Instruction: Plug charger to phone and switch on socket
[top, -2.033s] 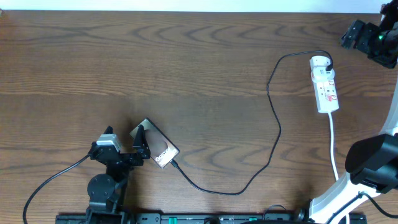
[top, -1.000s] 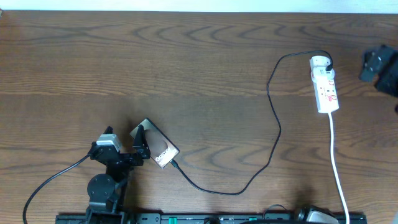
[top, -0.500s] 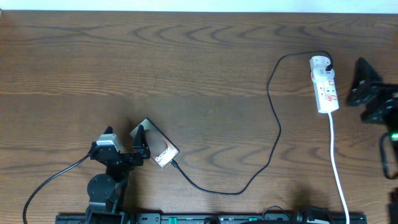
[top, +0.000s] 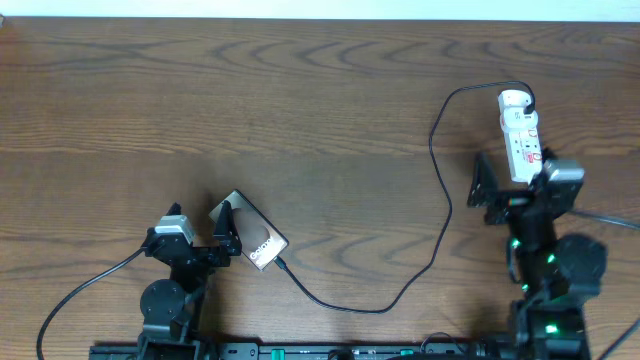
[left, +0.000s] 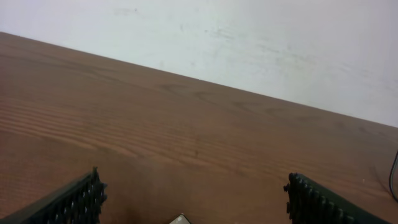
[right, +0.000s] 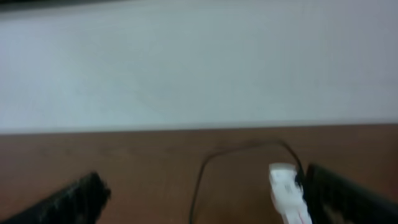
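Note:
The phone (top: 252, 238) lies flat at the near left; one corner shows at the bottom of the left wrist view (left: 180, 219). My left gripper (top: 228, 231) is open, its fingers on either side of the phone's left end. The charger (top: 447, 205), a thin black cable, runs from the socket's far end in a loop, and its tip touches the phone's near right end. The socket (top: 519, 128) is a white strip at the right; it also shows in the right wrist view (right: 288, 194), with the charger (right: 200, 180) beside it. My right gripper (top: 510, 172) is open, over the socket's near end.
The right arm's body (top: 550, 265) covers the socket's white cord. The left arm's base (top: 165, 300) and its black cable (top: 75, 290) sit at the near left. A pale wall (left: 249, 37) lies beyond the table's far edge.
My right arm has swung from the far right corner in and toward the near side, and now sits over the socket's near end. The left arm, phone and charger have not moved.

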